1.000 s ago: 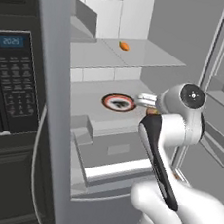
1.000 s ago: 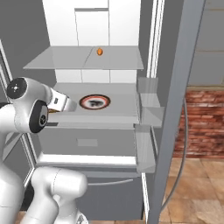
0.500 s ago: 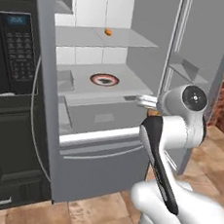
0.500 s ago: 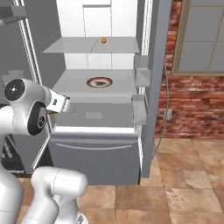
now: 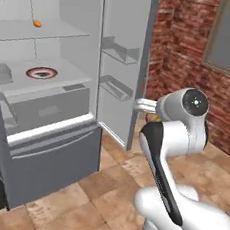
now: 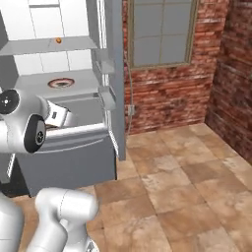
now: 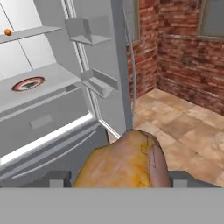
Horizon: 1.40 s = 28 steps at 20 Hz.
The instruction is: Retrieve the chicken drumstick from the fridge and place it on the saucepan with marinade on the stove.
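We see the golden-brown lumpy chicken drumstick [image 7: 124,159] at the hand view's bottom centre, clamped in our two-finger gripper [image 7: 114,179], long axis running lower left to upper right.

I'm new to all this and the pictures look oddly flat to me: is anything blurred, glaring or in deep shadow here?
Left base view: even, soft light, the fridge interior pale, no glare, only faint shading under the shelves. Right base view: brick wall sharp, floor tiles evenly lit. Hand view: the chicken drumstick looms large between the jaws, its texture coarse and blocky up close.
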Tool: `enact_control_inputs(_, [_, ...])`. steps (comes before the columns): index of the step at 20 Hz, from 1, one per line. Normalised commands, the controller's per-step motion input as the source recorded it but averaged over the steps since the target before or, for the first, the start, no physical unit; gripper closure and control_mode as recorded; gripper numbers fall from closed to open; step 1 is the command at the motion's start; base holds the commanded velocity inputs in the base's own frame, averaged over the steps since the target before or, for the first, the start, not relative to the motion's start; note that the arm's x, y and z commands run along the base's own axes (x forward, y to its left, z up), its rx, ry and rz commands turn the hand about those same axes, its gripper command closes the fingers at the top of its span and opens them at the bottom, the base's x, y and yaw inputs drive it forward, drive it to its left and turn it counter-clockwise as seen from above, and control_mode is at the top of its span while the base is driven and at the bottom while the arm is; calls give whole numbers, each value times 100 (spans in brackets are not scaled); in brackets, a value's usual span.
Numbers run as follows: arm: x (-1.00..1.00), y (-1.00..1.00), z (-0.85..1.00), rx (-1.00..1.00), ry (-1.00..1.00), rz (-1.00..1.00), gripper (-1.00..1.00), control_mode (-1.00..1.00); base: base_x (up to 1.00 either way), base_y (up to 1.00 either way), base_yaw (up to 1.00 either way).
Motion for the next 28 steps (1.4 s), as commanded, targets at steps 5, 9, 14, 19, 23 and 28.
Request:
enact_control_inputs(5, [0,0,0,0,0,0,100,100,-4,-2,-99])
enact_control_inputs(9, [0,0,0,0,0,0,100,100,0,0,-100])
enact_control_inputs(14, [0,0,0,0,0,0,100,100,0,0,-100])
enact_control_inputs(19, [0,0,0,0,0,0,100,100,0,0,-100])
enact_control_inputs(23, [0,0,0,0,0,0,100,100,0,0,-100])
enact_control_inputs(28, [0,0,0,0,0,0,100,100,0,0,-100])
